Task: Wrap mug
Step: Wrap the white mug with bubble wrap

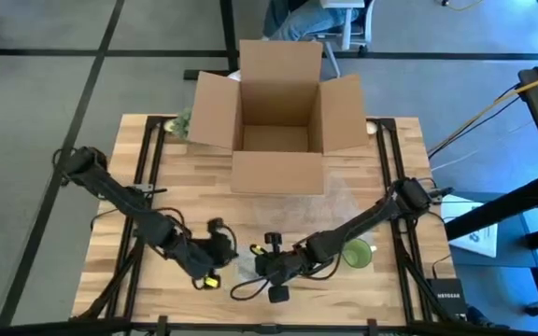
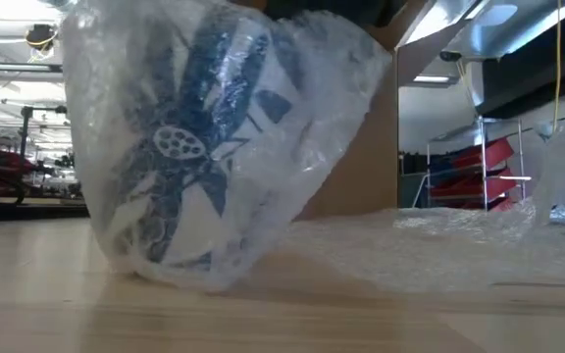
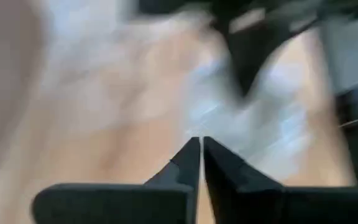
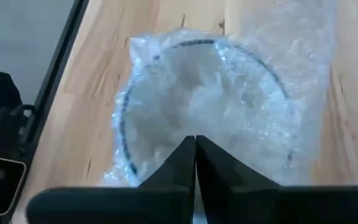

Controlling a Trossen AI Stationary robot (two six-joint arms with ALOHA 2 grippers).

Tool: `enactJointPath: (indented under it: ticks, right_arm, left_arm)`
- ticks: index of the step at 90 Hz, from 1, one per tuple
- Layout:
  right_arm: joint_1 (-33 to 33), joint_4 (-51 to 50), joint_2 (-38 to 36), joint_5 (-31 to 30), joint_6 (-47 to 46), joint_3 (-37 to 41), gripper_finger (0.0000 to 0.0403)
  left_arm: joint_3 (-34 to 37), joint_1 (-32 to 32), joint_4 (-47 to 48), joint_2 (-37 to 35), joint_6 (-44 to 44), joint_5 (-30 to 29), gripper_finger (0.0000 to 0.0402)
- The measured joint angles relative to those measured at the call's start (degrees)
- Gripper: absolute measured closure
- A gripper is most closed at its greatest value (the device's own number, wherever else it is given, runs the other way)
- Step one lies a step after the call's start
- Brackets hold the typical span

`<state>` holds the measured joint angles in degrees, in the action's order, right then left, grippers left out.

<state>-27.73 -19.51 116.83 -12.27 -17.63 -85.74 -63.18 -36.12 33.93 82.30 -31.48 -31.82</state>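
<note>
The left wrist view is smeared into pale streaks, so nothing ahead of the left gripper [image 3: 201, 142] can be made out beyond wood tones, whitish patches and the dark shape of the other gripper; its two dark fingers meet tip to tip with no gap and nothing visible between them. In the high view both grippers are small dark clusters at the near edge of the table [image 1: 138, 201], and the mug between them is barely distinguishable under glinting plastic. The low view crops the mug [image 2: 199, 147] at the top, so its rim is out of sight, and the bubble wrap [image 2: 459, 245] blocks any look at a handle. What does show is a white mug with a dark blue floral pattern, standing on the wood and loosely draped in clear bubble wrap that bunches at its base and trails away across the table. From the right wrist view the mug [image 4: 201, 102] sits directly ahead of the right gripper [image 4: 196, 142], its round dark rim visible through wrap stretched over the mouth; the right fingers are pressed together at the tips, which overlap the wrap's near edge, though whether they pinch the film cannot be told. Behind stands an open cardboard box [image 1: 278, 117], and a green object [image 1: 357, 253] lies beside the right arm.
</note>
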Motion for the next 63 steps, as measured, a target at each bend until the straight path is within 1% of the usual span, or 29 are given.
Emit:
enactJointPath:
  ticks: [6,12,15,18,24,39,45,53,63]
  right_arm:
    - [0.0,-0.2,0.1,0.0,0.0,0.1,0.0402]
    - [0.0,-0.5,0.4,0.0,0.0,0.2,0.0402]
    - [0.0,-0.7,0.4,0.0,0.0,0.3,0.0402]
    - [0.0,-0.7,0.4,0.0,0.0,0.3,0.0402]
    - [0.0,-0.4,0.4,0.0,0.1,0.3,0.0402]
    - [0.0,0.1,0.4,0.0,0.1,0.2,0.0402]
    - [0.0,0.4,0.4,0.0,0.1,0.2,0.0402]
    - [0.0,0.4,0.4,0.0,0.1,0.2,0.0402]
    - [0.1,0.6,0.3,-0.2,0.1,0.1,0.0402]
  left_arm:
    - [-0.1,-0.2,7.0,-1.6,-4.2,-2.0,0.0402]
    - [0.8,-0.2,13.5,-1.6,-8.1,-2.5,0.0402]
    - [1.9,-0.2,14.4,-1.4,-9.5,-2.5,0.0402]
    - [3.6,-0.3,13.2,-1.2,-10.3,-2.3,0.0402]
    - [7.7,-0.2,7.5,-1.4,-10.7,-2.4,0.0402]
    - [16.5,0.6,-18.2,-1.3,-6.7,-2.6,0.0402]
    - [19.2,0.7,-28.0,-1.3,-5.1,-1.5,0.0402]
    - [22.2,0.6,-32.4,-0.8,-5.7,0.9,0.0402]
    - [24.3,-0.6,-33.1,-0.4,-10.4,2.7,0.0402]
